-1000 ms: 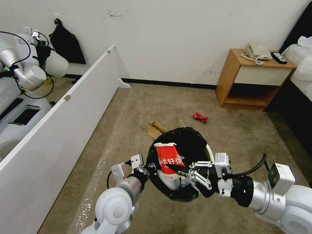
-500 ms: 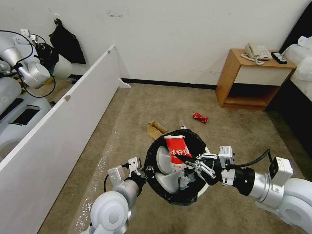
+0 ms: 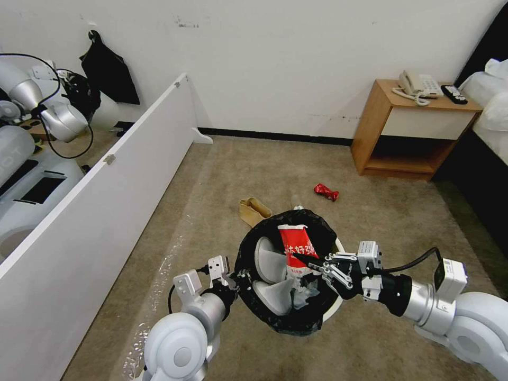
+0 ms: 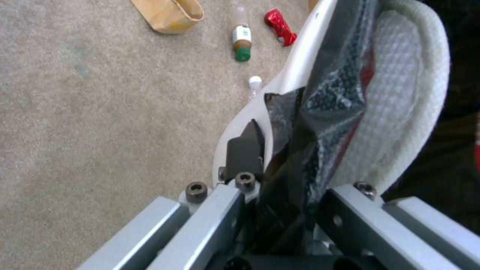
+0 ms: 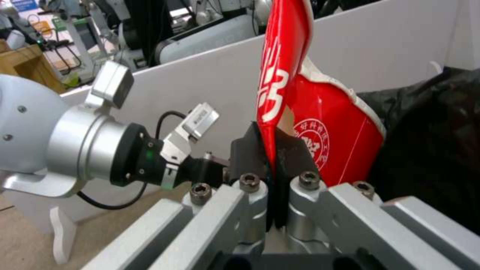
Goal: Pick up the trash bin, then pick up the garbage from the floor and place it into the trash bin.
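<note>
One beige carpet (image 3: 264,169) — white wall (image 3: 291,63), wooden nightstand (image 3: 410,127) beyond.

bin (image 3: 338,244): white, black bag
packet (image 3: 297,250): red, white lettering
slippers (image 3: 267,260): white
crushed can: red
paper bag (image 3: 253,210): tan
carpet (image 3: 275,169): beige

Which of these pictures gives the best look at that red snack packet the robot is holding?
The right wrist view: the red snack packet stands close up, pinched between the right gripper's fingers, printing readable. The head view shows the same packet smaller, over the trash bin. The left wrist view offers at most a red sliver behind the black bag.
</note>
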